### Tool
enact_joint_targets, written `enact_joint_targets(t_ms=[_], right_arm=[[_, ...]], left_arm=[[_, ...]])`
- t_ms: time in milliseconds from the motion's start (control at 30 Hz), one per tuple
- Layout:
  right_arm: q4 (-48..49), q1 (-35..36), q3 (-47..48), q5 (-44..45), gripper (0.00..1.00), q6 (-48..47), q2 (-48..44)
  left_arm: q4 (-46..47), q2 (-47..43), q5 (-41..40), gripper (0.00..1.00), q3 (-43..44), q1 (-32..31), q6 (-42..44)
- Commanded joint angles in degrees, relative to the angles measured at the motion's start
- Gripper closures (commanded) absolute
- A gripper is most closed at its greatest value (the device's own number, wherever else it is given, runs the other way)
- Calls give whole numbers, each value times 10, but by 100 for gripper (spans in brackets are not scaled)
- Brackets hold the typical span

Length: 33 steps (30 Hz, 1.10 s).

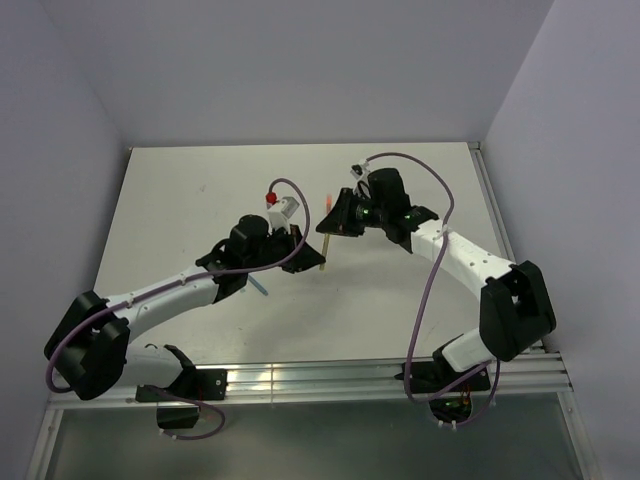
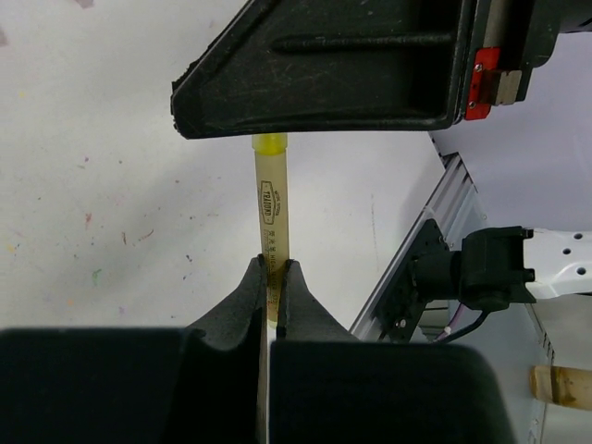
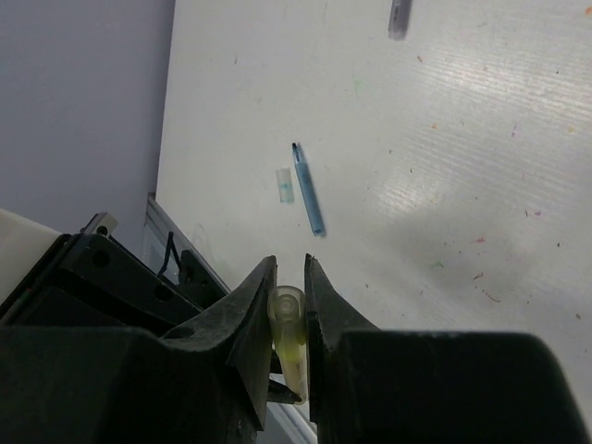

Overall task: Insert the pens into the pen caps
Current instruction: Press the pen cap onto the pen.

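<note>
At mid-table, where the two wrists meet: left gripper (image 2: 274, 273), jaws closed flat on the yellow pen (image 2: 271, 208), pinching the lower barrel with the printed label clear above the fingertips. Pen: thin, rigid plastic stick, very light and smooth-walled. It is judged liable to swivel or slide in the pads under end load, so a hold on the barrel near the working end suits it better than the tail. Its far end runs up to the underside of the right gripper (image 3: 289, 268), whose jaws are clamped on the yellow-green cap (image 3: 289, 319), one round end showing between the fingertips. Cap: short hollow stub, light and thin-walled, judged easy to cock if squeezed unevenly; best held across the body, mouth left free. Whether the pen tip is already seated cannot be told, as the right finger hides the joint. Left arm: stretched forward and rightward, well above the table (image 1: 180, 200). Right arm: elbow folded near the right edge, forearm reaching leftward. Lying apart: blue pen (image 3: 308, 190), pale blue cap (image 3: 284, 185) just beside it, grey-purple pen (image 3: 400, 17) farther off.
</note>
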Motion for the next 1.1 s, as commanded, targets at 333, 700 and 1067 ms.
enact_joint_targets(t_ms=[333,700,1067], right_arm=[[96,9,-22,-95,100,106,52],[104,5,-24,-88,100,115,54],[79,6,-12,-40,100,81,28]], left_arm=[[-32,23,-21,82,53,-4,-5],[-38,25,-15,69,49,-4,-5],[-29,20,-6,100,42,-4,-13]])
